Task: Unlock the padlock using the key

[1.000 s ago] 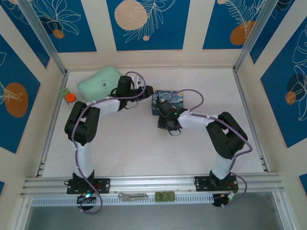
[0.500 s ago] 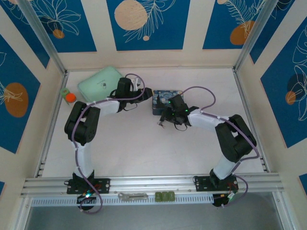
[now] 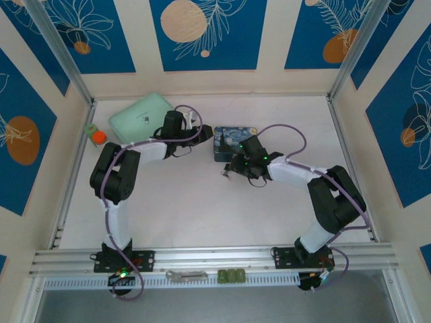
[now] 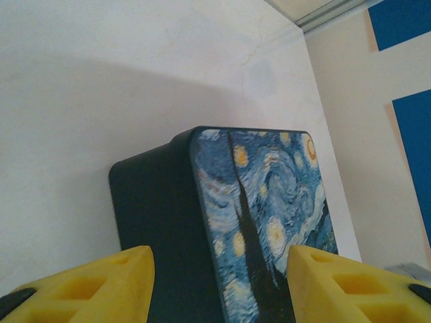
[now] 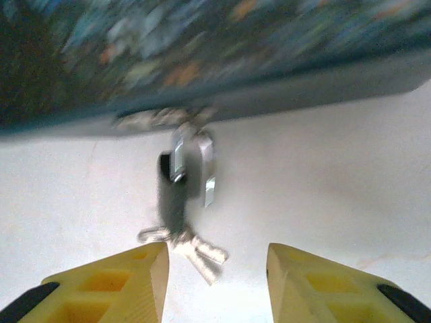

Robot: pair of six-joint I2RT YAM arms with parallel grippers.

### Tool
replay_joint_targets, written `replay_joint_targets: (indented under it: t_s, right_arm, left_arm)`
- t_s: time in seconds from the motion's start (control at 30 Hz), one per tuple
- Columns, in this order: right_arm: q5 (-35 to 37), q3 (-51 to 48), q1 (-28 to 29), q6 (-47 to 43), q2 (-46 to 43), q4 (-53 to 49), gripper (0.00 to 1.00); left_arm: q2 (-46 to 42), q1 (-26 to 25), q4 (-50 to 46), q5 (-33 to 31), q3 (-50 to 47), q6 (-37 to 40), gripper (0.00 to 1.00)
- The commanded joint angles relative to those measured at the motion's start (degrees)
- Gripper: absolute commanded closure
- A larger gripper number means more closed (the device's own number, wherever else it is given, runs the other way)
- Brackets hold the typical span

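The blue tin with the starry-night painting [image 3: 234, 140] sits on the white tabletop [image 3: 202, 202] with its lid shut, so I cannot tell what is inside. A pale green case [image 3: 139, 113] lies at the back left, and it is shut too. The left gripper [image 4: 219, 269] is at one end of the tin. Its yellow jaws are spread wide, with the tin's end just beyond them. The right gripper [image 5: 215, 269] also has its jaws spread, and they hold nothing. The right wrist view brings the small things close. One padlock [image 5: 183, 176] lies on the tabletop just beside the tin's wall. The key [image 5: 192, 245] lies at the padlock's near end, in front of the open jaws. It is blurry, so I cannot count the keys. From the top they are too small to tell. The top view takes in both arms, one tin and one green case. It also shows a little orange thing [image 3: 99, 136] by the left wall. On the front rail are one grey metal bar [image 3: 186, 274] and three small green blocks [image 3: 231, 275].
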Motion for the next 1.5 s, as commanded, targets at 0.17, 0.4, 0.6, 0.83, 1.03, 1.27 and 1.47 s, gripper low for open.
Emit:
replay_joint_targets:
  t_s: [0.17, 0.4, 0.6, 0.83, 1.03, 1.27, 1.47]
  right_arm:
    - [3.56, 3.97, 3.50, 0.36, -0.09, -2.70, 0.57]
    - [-4.31, 4.95, -2.85, -8.23, -5.66, -5.77, 0.46]
    - [-13.22, 5.95, -13.22, -14.24, -9.29, -6.14, 0.43]
    - [-16.68, 9.71, -19.17, -17.57, -7.10, -6.47, 0.43]
    - [-21.13, 10.34, -21.38, -17.43, -4.31, -4.20, 0.43]
    - [-23.09, 9.93, -22.31, -18.27, -4.13, -3.67, 0.43]
    - [-24.10, 6.96, -23.75, -17.15, -5.00, -1.61, 0.43]
  left_arm:
    - [-12.25, 2.51, 1.07, 3.85, -9.74, 2.21, 0.45]
    - [-16.71, -1.41, 7.76, 10.92, -20.40, 3.00, 0.44]
    - [-13.77, -8.88, -0.04, 4.46, -19.62, 11.41, 0.44]
    - [-7.71, -14.83, -8.06, -10.50, -12.92, 14.68, 0.44]
    - [-3.73, -15.21, -12.66, -15.35, -8.14, 16.17, 0.44]
    - [1.87, -15.47, -13.93, -13.27, -2.12, 15.52, 0.44]
    - [5.21, -16.76, -14.67, -12.54, -0.21, 15.15, 0.43]
